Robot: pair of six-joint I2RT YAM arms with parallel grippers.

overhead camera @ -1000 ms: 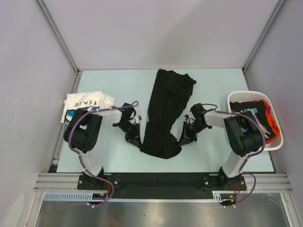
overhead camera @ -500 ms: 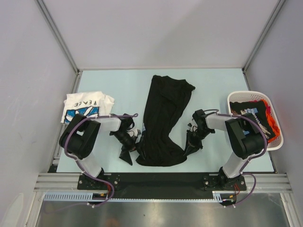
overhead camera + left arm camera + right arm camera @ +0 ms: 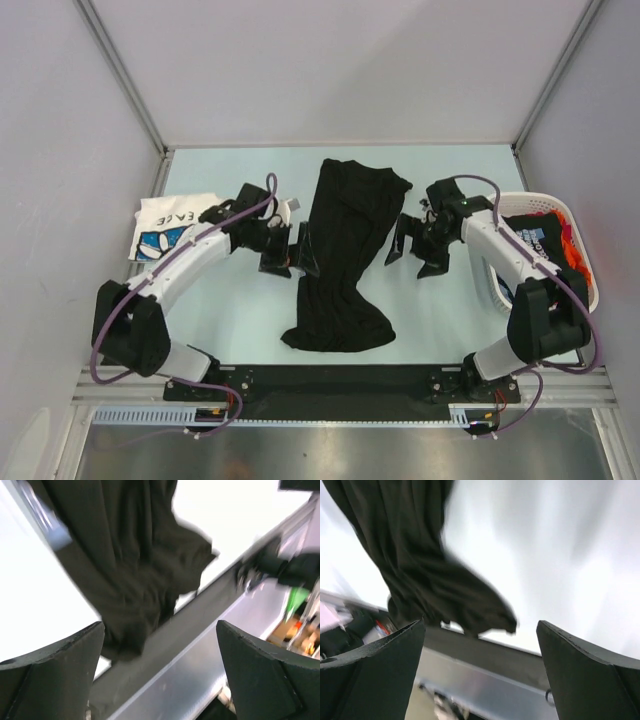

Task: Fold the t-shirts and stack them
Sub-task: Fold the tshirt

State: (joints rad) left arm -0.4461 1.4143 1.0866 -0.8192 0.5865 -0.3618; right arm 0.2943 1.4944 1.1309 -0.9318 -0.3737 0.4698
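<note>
Left gripper and right gripper, my 2 tools, stand spread and empty, flanking the black t-shirt, which lies bunched lengthwise mid-table, not yet folded. 1 white printed t-shirt lies apparently folded far left; other t-shirts wait in the white basket.

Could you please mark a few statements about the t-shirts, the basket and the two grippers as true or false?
1. The left gripper and the right gripper are both open and hold nothing. True.
2. The black t-shirt is folded into a neat square. False: it lies as a long, bunched strip on the table.
3. The white printed t-shirt lies on the left arm's side of the black one. True.
4. The white basket is empty. False: it holds dark and orange clothes.
</note>
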